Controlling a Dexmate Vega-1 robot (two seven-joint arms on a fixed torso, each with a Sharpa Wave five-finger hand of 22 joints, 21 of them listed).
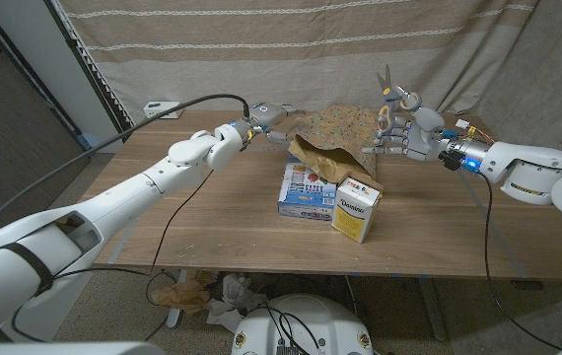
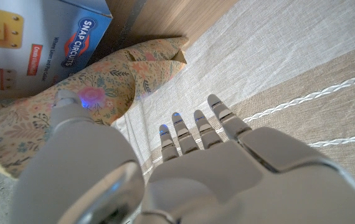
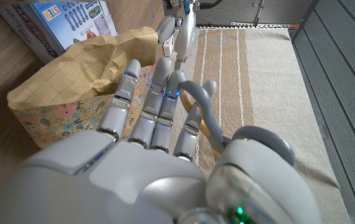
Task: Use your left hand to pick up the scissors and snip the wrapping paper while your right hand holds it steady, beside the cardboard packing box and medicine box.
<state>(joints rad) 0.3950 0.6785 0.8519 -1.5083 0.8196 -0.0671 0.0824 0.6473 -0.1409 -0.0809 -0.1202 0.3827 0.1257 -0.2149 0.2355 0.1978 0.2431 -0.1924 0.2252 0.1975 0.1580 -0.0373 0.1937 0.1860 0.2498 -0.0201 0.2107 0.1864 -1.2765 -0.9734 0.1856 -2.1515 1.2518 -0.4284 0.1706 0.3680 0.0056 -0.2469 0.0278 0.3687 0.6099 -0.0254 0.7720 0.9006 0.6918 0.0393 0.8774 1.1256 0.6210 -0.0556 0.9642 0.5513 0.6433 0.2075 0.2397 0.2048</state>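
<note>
The scissors (image 1: pixel 387 91), grey-handled, stand with their blades pointing up in my right hand (image 1: pixel 399 138), not in my left. In the right wrist view the handle loops of the scissors (image 3: pixel 205 118) sit between the thumb and fingers of my right hand (image 3: pixel 152 124). The wrapping paper (image 1: pixel 335 133), floral outside and brown inside, lies crumpled between both hands and just behind the boxes. My left hand (image 1: pixel 266 118) is at its left edge. In the left wrist view my left hand (image 2: pixel 227 162) has straight, spread fingers, with the thumb close over the paper (image 2: pixel 96 93).
A blue-and-white Snap Circuits box (image 1: pixel 304 189) and a white-and-yellow carton (image 1: pixel 357 209) stand side by side in front of the paper. A striped curtain (image 1: pixel 261 49) hangs close behind the table. Bare wood table (image 1: pixel 212 227) spreads along the near side.
</note>
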